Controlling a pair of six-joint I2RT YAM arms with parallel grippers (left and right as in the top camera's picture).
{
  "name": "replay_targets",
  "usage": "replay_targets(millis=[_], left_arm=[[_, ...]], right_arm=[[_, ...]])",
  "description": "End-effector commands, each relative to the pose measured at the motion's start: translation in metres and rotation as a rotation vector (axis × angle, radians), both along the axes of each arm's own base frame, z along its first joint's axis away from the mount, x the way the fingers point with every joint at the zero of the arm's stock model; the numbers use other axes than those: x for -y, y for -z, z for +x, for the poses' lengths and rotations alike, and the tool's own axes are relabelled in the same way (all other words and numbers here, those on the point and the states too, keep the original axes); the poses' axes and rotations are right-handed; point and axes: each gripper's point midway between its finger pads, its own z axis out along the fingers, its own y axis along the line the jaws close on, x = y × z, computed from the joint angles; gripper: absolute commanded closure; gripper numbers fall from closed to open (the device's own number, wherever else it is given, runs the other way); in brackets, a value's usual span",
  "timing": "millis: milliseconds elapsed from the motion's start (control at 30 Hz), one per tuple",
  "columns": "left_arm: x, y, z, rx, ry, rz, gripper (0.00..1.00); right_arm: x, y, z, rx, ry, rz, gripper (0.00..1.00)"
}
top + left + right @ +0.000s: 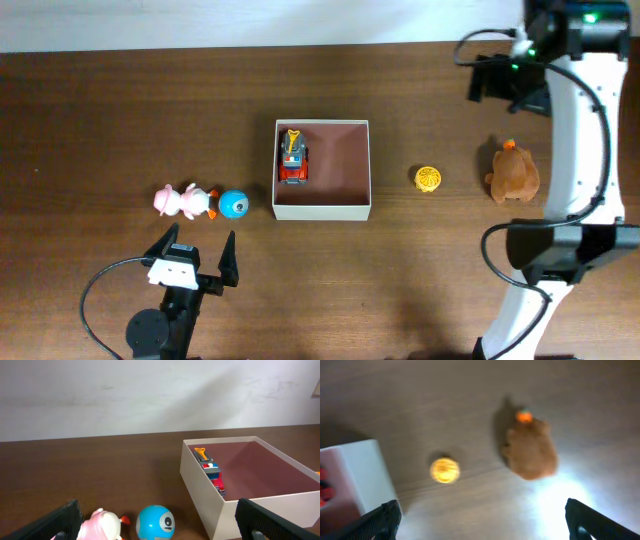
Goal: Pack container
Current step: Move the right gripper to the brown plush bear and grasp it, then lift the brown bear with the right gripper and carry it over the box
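Note:
The container [322,210], a white-walled square box with a pinkish-brown inside, stands mid-table. A red toy truck [293,158] lies in its left part. It also shows in the left wrist view [200,490] with the truck [212,472] inside. My left gripper [195,258] is open and empty, just in front of a pink toy [178,201] and a blue ball [234,204]. In the left wrist view the gripper [157,512] frames both of them. My right gripper [492,82] is open and empty, raised at the far right. Its view [481,510] is blurred.
A yellow round toy [429,179] and a brown plush [513,172] lie right of the container. The right wrist view shows both, the yellow toy [444,470] and the plush [530,452], plus a container corner [365,470]. A pale wall stands behind the table.

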Motion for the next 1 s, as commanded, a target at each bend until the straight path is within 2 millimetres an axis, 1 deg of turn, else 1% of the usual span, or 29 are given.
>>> replay_targets(millis=[0, 133, 267, 467, 567, 633, 767, 833, 900, 933, 967], left_arm=[[0.000, 0.002, 0.000, 0.002, 0.001, 0.012, 0.00], [0.000, 0.002, 0.000, 0.002, 0.001, 0.012, 0.00], [0.000, 0.002, 0.000, 0.002, 0.001, 0.012, 0.00], [0.000, 0.002, 0.000, 0.002, 0.001, 0.012, 0.01], [0.000, 0.002, 0.000, 0.002, 0.001, 0.012, 0.00], [0.000, 0.002, 0.000, 0.002, 0.001, 0.012, 0.00], [0.000, 0.002, 0.000, 0.002, 0.001, 0.012, 0.00], [0.000, 0.002, 0.000, 0.001, 0.001, 0.012, 0.00], [0.000, 0.002, 0.000, 0.002, 0.001, 0.012, 0.00], [0.000, 0.002, 0.000, 0.002, 0.001, 0.012, 0.00], [0.000, 0.002, 0.000, 0.002, 0.001, 0.012, 0.01]], right_arm=[[0.036, 0.029, -0.016, -0.119, 0.052, -0.081, 0.01], [0.052, 0.061, -0.028, -0.212, 0.089, -0.073, 0.01], [0.061, 0.098, -0.038, -0.282, 0.116, -0.051, 0.01], [0.062, 0.152, -0.048, -0.336, 0.131, -0.005, 0.01], [0.061, 0.176, -0.047, -0.326, 0.129, 0.004, 0.01], [0.058, 0.188, -0.044, -0.309, 0.112, 0.019, 0.00], [0.058, 0.208, -0.040, -0.282, 0.076, 0.014, 0.09], [0.058, 0.214, -0.040, -0.278, 0.058, 0.011, 0.17], [0.059, 0.216, -0.040, -0.275, 0.059, 0.010, 0.33], [0.059, 0.216, -0.039, -0.273, 0.059, 0.010, 0.43], [0.059, 0.216, -0.039, -0.272, 0.059, 0.009, 0.48]])
